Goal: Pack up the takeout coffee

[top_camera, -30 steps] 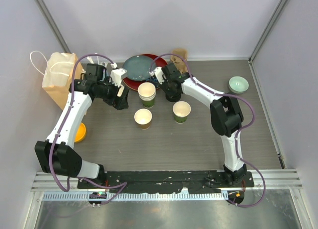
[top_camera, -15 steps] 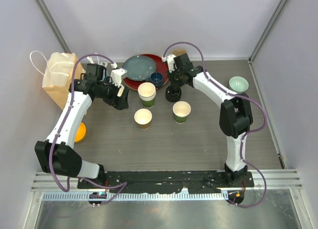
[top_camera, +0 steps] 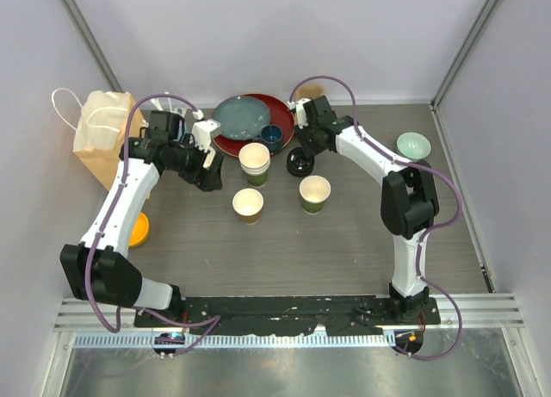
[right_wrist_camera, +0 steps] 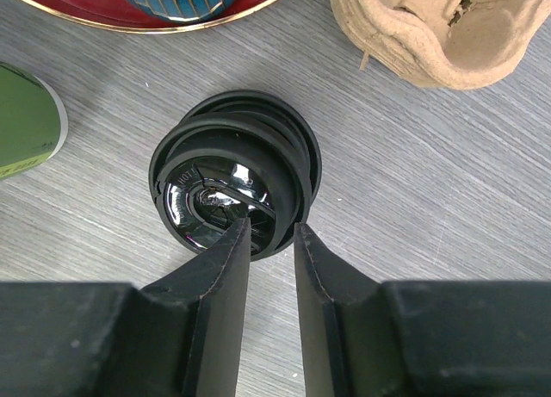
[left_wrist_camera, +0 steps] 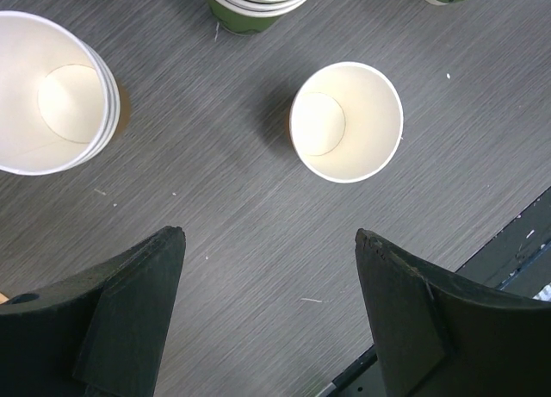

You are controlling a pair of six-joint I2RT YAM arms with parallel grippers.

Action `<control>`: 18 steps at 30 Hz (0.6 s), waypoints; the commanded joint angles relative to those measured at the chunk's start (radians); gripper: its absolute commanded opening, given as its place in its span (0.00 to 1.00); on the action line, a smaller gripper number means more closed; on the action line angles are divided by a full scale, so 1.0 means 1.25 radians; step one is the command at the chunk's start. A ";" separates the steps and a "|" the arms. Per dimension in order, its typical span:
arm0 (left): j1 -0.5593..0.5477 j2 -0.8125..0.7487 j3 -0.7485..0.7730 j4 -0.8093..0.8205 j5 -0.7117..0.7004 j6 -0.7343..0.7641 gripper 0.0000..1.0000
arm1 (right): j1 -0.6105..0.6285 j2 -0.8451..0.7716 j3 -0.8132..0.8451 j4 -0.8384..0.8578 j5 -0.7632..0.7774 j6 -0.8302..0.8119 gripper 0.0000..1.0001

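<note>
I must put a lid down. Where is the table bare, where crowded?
Bare: the strip between the brown-sided paper cup, the green-sided paper cup and the black base rail; also between that green cup and the pale green bowl. Crowded: around the red round plate, the nested paper cup stack and the black round plastic lids.

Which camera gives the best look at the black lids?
Right wrist: the black lids fill mid-frame, their stacked rims distinct. In top external the lids are only a small dark disc by the red plate. Left wrist misses them.
</note>
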 commanded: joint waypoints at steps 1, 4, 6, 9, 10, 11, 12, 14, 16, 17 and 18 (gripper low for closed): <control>0.005 -0.009 0.030 -0.009 0.022 0.016 0.84 | 0.003 0.002 -0.003 0.011 0.014 0.019 0.34; 0.005 -0.009 0.030 -0.009 0.022 0.016 0.84 | 0.003 0.000 -0.020 0.011 0.021 0.016 0.34; 0.005 -0.005 0.030 -0.010 0.021 0.017 0.84 | 0.003 0.004 -0.026 0.011 0.024 0.014 0.34; 0.005 -0.005 0.032 -0.012 0.020 0.017 0.84 | 0.003 0.007 -0.030 0.009 0.025 0.015 0.34; 0.005 -0.005 0.032 -0.011 0.020 0.018 0.84 | 0.001 0.008 -0.030 0.009 0.025 0.015 0.34; 0.005 -0.005 0.032 -0.012 0.019 0.018 0.84 | 0.002 0.009 -0.031 0.009 0.026 0.014 0.34; 0.005 -0.005 0.032 -0.013 0.020 0.018 0.84 | 0.003 0.011 -0.030 0.009 0.026 0.011 0.34; 0.005 -0.004 0.034 -0.013 0.019 0.018 0.84 | 0.002 0.018 -0.023 0.011 0.019 0.009 0.34; 0.005 -0.004 0.037 -0.013 0.019 0.018 0.84 | 0.002 0.025 -0.018 0.009 0.012 0.006 0.33; 0.005 -0.004 0.036 -0.016 0.019 0.018 0.84 | 0.001 0.031 -0.010 0.011 0.007 0.006 0.31; 0.005 -0.004 0.039 -0.014 0.018 0.018 0.84 | 0.001 0.036 -0.007 0.012 0.003 0.006 0.30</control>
